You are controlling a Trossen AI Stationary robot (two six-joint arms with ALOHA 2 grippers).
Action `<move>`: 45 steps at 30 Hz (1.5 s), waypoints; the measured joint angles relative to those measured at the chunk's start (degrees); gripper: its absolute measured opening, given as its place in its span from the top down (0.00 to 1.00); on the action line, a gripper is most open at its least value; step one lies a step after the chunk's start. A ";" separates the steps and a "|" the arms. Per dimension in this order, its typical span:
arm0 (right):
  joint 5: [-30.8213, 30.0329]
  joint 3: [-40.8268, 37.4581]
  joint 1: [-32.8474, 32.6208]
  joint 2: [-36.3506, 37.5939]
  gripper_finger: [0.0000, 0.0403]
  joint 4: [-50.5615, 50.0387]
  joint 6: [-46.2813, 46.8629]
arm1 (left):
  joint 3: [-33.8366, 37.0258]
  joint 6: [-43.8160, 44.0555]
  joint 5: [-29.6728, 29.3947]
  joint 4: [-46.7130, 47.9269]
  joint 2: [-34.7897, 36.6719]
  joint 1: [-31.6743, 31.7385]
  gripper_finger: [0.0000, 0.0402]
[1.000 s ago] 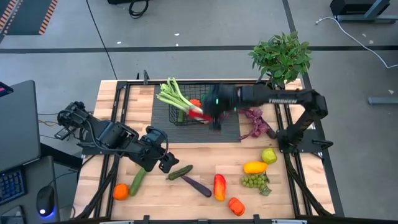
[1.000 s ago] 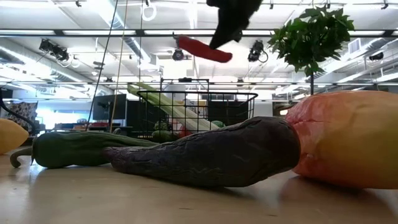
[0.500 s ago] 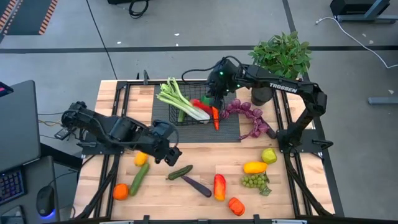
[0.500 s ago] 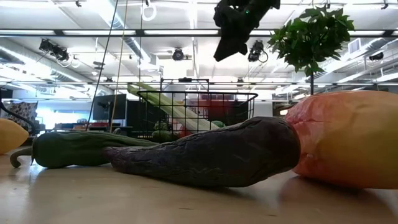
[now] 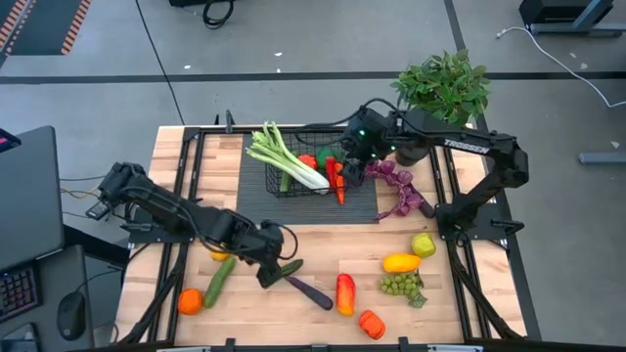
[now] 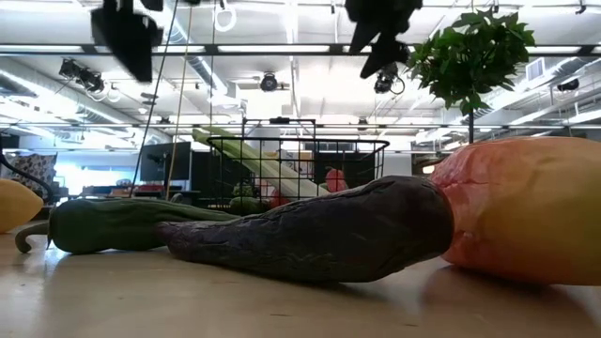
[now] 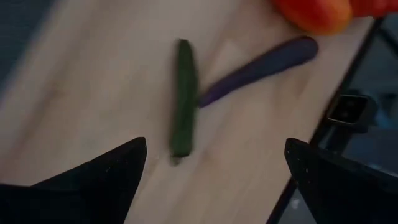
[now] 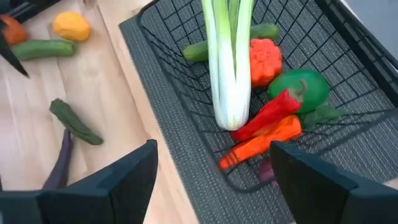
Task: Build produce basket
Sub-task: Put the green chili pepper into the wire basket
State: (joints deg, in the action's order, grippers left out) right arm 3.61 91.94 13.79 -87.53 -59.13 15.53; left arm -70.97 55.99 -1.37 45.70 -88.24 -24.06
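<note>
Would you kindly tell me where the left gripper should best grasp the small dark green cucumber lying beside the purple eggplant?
Probably just off mid-length, from straight above. The small dark green cucumber lies flat on the wooden table, slim and nearly straight. The middle of one side touches the tip of the purple eggplant, so staying nearer one end avoids it. The open left gripper hovers above it; its fingers should straddle the narrow width.

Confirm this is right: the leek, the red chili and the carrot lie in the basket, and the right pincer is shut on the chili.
Not quite. The right pincer is open and holds nothing; the right wrist view shows it. The leek, the red chili and the carrot do lie in the basket.
</note>
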 joint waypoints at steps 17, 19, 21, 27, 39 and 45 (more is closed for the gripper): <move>-8.13 0.00 -10.73 0.85 0.24 -2.67 8.79 | 15.56 -1.53 -8.68 -15.44 -2.53 -2.88 0.03; -8.66 0.00 -10.78 0.85 0.24 -2.70 8.49 | 15.59 -2.89 -9.05 -17.87 -4.89 -3.67 0.03; -8.67 0.00 -10.78 0.85 0.24 -2.87 8.05 | 15.57 -3.92 -9.14 -19.42 -7.23 -4.73 0.03; -8.46 0.00 -10.78 0.85 0.24 -5.30 7.93 | 15.00 -1.53 -9.08 -19.63 -12.54 -5.99 0.03; -8.49 0.00 -10.40 0.83 0.24 -5.82 3.82 | 14.85 6.36 -10.45 -19.12 -13.53 -5.24 0.33; -8.51 0.00 -10.30 0.84 0.24 -7.24 3.85 | 11.42 5.94 -8.18 -16.10 -13.65 -4.36 0.65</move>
State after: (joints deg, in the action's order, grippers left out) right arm -4.91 91.94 3.49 -86.69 -66.36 19.38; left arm -59.55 61.93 -9.55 29.60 -101.88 -28.42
